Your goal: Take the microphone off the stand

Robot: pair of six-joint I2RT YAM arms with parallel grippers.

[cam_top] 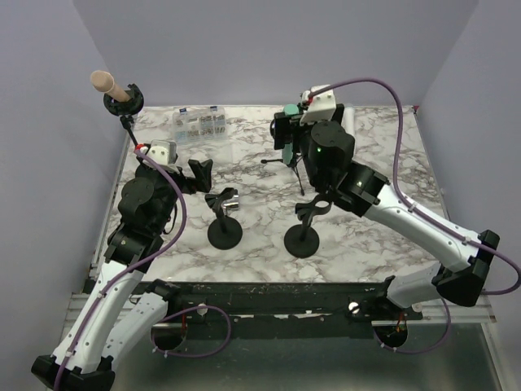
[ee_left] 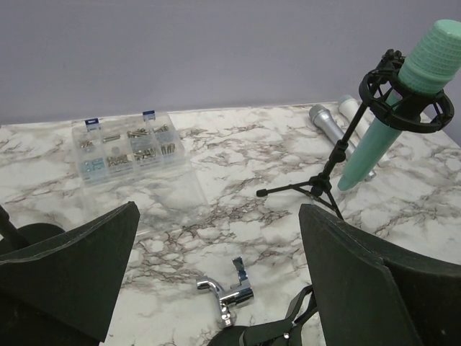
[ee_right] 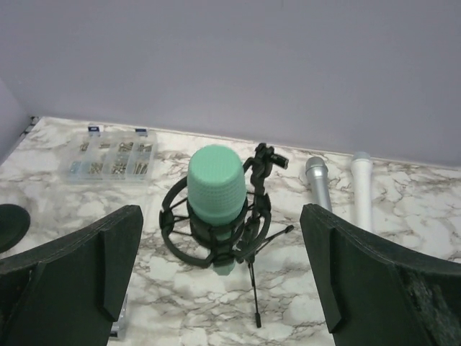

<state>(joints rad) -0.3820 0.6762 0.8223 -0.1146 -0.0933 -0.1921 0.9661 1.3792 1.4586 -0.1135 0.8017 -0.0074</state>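
A mint-green microphone (ee_right: 215, 187) sits head-up in a black ring shock mount (ee_right: 168, 220) on a small tripod stand (ee_right: 252, 285). In the top view the microphone (cam_top: 288, 112) stands at the back of the table, with my right gripper (cam_top: 285, 134) right at it. In the right wrist view the right gripper (ee_right: 220, 220) is open, its fingers wide on either side of the microphone and apart from it. My left gripper (cam_top: 199, 173) is open and holds nothing. The left wrist view shows the microphone (ee_left: 403, 94) far to the right of the left gripper (ee_left: 220, 223).
A silver microphone (ee_right: 317, 184) and a white one (ee_right: 362, 187) lie behind the tripod. A clear screw box (cam_top: 198, 122) sits back left. A beige microphone (cam_top: 107, 83) stands in a mount at the far left corner. Two black round-base stands and a chrome tap are mid-table.
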